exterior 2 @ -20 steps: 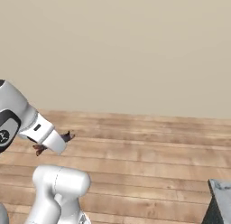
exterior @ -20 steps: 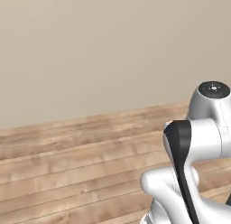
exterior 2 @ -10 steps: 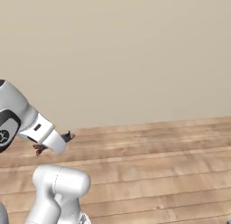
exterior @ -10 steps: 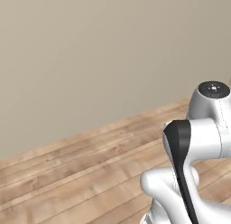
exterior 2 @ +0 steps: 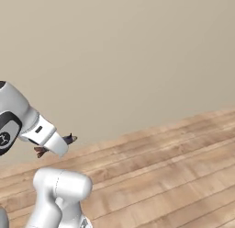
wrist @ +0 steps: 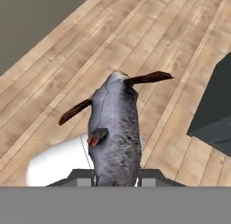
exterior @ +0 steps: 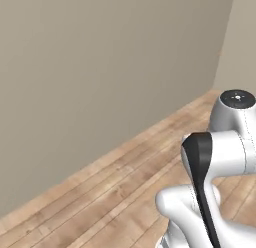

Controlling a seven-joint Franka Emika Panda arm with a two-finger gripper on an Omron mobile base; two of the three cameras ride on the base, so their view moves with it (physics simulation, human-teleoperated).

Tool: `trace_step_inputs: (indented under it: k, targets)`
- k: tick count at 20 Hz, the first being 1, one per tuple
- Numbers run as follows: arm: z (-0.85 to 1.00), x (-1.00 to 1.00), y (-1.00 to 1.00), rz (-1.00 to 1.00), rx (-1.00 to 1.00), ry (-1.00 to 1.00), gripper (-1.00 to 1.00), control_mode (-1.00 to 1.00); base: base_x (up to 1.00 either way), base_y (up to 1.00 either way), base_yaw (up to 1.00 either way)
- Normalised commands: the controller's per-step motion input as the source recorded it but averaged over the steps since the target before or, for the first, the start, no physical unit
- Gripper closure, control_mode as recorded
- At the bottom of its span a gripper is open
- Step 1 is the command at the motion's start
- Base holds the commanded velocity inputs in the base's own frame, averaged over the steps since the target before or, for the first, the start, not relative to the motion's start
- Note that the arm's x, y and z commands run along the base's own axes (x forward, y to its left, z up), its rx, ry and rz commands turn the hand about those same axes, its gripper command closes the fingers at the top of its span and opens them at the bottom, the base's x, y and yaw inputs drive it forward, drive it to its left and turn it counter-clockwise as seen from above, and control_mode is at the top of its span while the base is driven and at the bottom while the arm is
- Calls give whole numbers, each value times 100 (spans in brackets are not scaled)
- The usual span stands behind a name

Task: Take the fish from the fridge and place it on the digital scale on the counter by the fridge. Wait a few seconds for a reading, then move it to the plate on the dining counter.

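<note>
One big beige wall point(exterior: 100, 67) takes up most of both base views, with wood plank floor point(exterior 2: 174, 167) running along under it. Next down, a dark grey block point(wrist: 216, 114) sits at the right edge of the hand view. Smallest is the fish point(wrist: 115, 133), grey with reddish-brown fins, pinched in the gripper point(wrist: 116, 175), jaws squeezed on its body, hanging over the floor.

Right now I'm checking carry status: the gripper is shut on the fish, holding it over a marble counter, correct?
Not quite. The gripper is shut on the fish, but the hand view shows wooden floor beneath it, not a marble counter.
</note>
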Motion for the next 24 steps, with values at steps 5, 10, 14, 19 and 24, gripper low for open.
trace_step_inputs:
  k: [5,10,14,19,24]
  targets:
    - [0,0,0,0,0,0,100,100,95,29,-51]
    - [0,0,0,0,0,0,100,100,94,19,-52]
    - [0,0,0,0,0,0,100,100,97,15,-53]
    - [0,0,0,0,0,0,100,100,100,17,-52]
    - [0,0,0,0,0,0,100,100,100,20,-50]
